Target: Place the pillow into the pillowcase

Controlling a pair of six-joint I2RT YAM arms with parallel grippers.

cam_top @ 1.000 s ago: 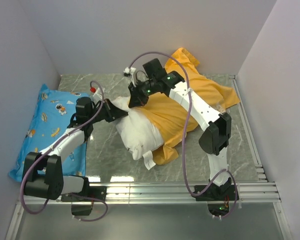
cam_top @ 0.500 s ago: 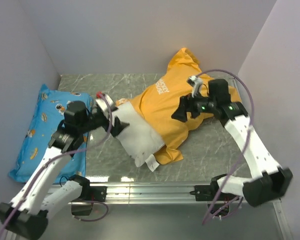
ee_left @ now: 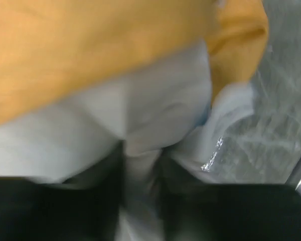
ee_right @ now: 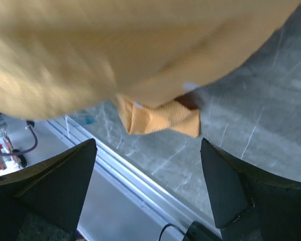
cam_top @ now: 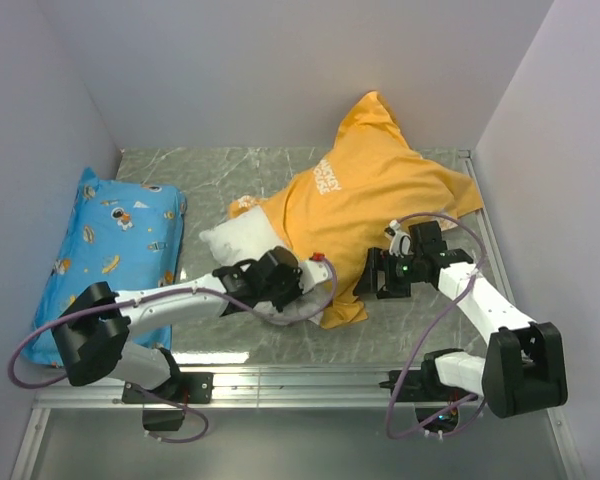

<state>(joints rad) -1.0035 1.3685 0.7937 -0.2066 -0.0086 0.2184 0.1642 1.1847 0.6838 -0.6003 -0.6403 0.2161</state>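
Observation:
The orange pillowcase (cam_top: 365, 190) lies across the middle of the table, small white logos facing up. The white pillow (cam_top: 235, 235) sticks out of its left side and near edge. My left gripper (cam_top: 298, 292) is at that near edge; in the left wrist view its dark fingers (ee_left: 85, 201) pinch a fold of the pillow (ee_left: 140, 120) just below the pillowcase hem (ee_left: 90, 60). My right gripper (cam_top: 373, 275) stands open by the case's near right edge. Its fingers (ee_right: 60, 186) are spread wide, with an orange corner of the pillowcase (ee_right: 160, 118) just ahead of them and nothing between them.
A blue cartoon-print pillow (cam_top: 110, 240) lies along the left wall. A metal rail (cam_top: 380, 375) runs along the table's near edge. Walls close in the back, left and right sides.
My left arm swung from the pillow's left end to its near edge, opened, then closed on white fabric. My right arm let go, drew back toward the near right and stands open.

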